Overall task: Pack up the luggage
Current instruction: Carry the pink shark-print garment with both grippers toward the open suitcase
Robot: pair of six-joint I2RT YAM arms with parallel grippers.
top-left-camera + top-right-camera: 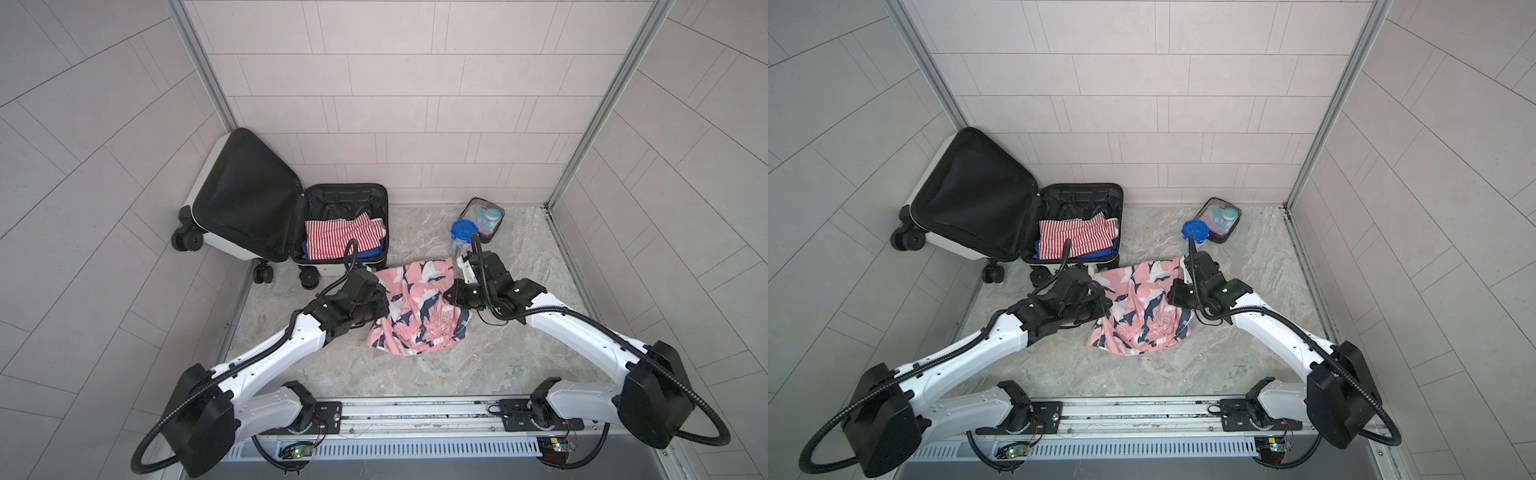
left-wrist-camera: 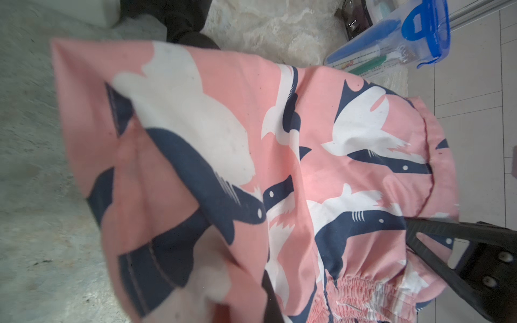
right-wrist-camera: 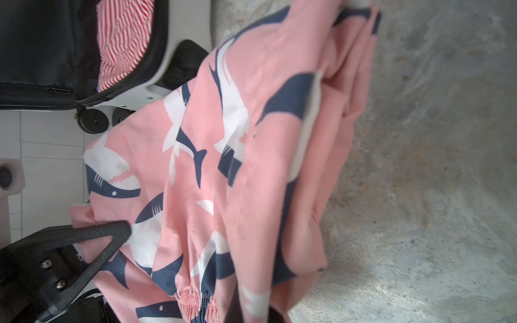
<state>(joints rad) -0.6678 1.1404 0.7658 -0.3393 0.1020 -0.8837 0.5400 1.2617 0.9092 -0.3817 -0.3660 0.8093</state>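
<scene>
The hard-shelled white luggage lies open, black-lined and rounded at the corners, at eleven o'clock from the left pincer. That pincer and the right pincer are clamped on soft, elastic-waisted pink shark-print shorts.

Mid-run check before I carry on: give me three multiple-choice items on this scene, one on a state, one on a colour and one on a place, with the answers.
1. The luggage is: A zipped shut; B open; C lying face down.
2. The striped garment inside it is: A green and yellow; B black and grey; C red and white.
3. The blue-lidded container stands: A inside the luggage; B behind the luggage; C beside the clear pouch.

Answers:
1. B: the lid stands raised, showing its black lining.
2. C: red and white stripes show in both top views.
3. C: it stands right by the pouch, well to the right of the luggage.
</scene>
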